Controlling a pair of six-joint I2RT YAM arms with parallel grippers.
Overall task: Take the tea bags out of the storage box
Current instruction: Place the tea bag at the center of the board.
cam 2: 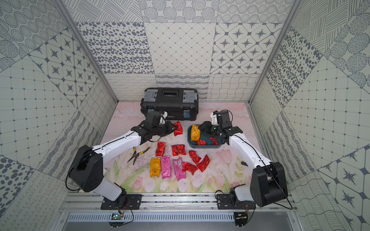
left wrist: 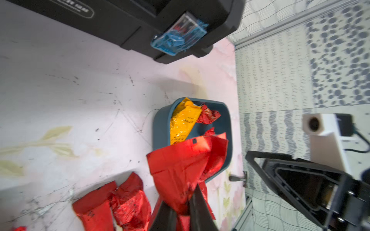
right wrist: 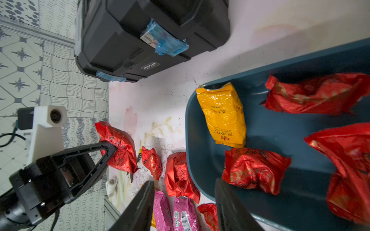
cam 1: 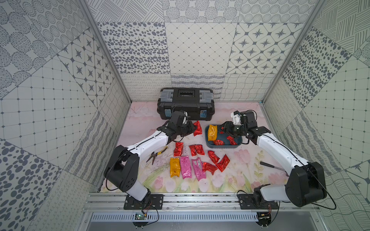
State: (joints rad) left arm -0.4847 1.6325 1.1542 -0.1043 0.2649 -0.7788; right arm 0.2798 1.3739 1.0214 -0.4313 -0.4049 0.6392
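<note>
The storage box [cam 1: 222,146] is placed on the right half of the table [cam 1: 140,124], in front of the black toolbox [cam 1: 186,106] and a little to its right. Its long axis is laid across the table, from left to right, with a slight turn. At its left end an orange-yellow tea bag [cam 1: 212,132] is seen. The long axis of this bag is directed from the robot's side toward the toolbox, and its far end reaches the box rim. Three crumpled red tea bags [right wrist: 256,170] are also found inside.

The left gripper [left wrist: 182,202] is clamped on a held red tea bag [left wrist: 180,166], which is kept above the table just to the left of the box, with its free end turned toward the storage box.

The right gripper [right wrist: 184,181] is held over the box. Its jaws are parted about halfway, and nothing is seen between them.

In front of the box, a second orange-yellow tea bag [cam 1: 174,167] and two pink tea bags [cam 1: 185,167] are laid side by side on the table, long axes front to back. Loose red tea bags [cam 1: 178,149] are scattered near them.
</note>
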